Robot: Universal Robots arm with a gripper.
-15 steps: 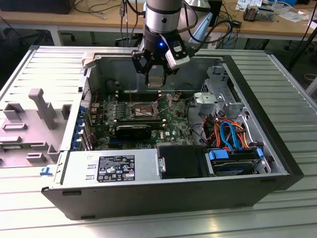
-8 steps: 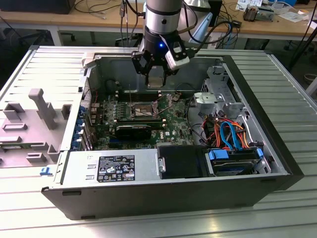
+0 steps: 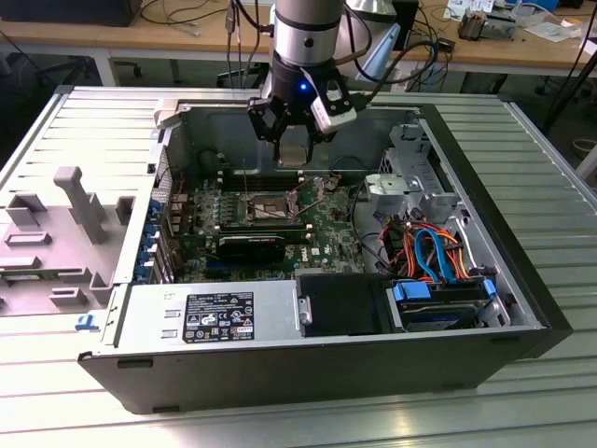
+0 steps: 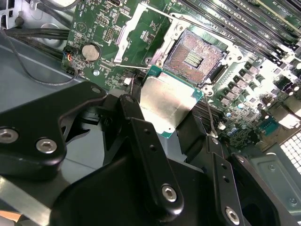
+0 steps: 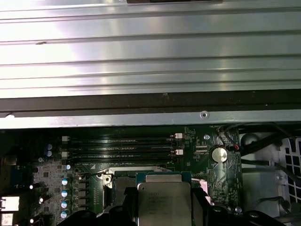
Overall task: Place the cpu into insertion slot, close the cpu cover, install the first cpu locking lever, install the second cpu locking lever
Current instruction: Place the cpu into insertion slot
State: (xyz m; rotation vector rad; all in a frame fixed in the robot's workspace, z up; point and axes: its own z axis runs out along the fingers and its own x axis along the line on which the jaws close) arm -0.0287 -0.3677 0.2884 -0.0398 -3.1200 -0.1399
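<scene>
1. Cpu (image 4: 165,103) is pinched by two opposite edges between the fingers (image 4: 141,129) of the gripper (image 3: 292,149). Its silvery top is turned up toward the wrist, and it is carried in the air inside the open case (image 3: 522,280).
2. Just beyond the fingertips and below them lies the slot (image 4: 195,54), its gold-brown contact field bare. In the second wrist view the cpu is seen short of it, with only the far edge over the near rim. No contact between the two can be made out.
3. To one side of the slot, the cover (image 4: 126,35) is swung open, so the socket is left uncovered. A thin wire lever (image 4: 211,117) stands free close beside one finger.
4. The step in hand is judged to be the first one, placing the cpu. The cover is not closed and no lever appears latched.
5. For seating, the cpu would have to be brought squarely over the contact field, kept level, and lowered without sliding, since the contacts look easily bent. Whether its corner marks match the slot cannot be told.
6. Farther out from the hand, memory sticks (image 5: 117,146) are seen lying in a row past the slot.
</scene>
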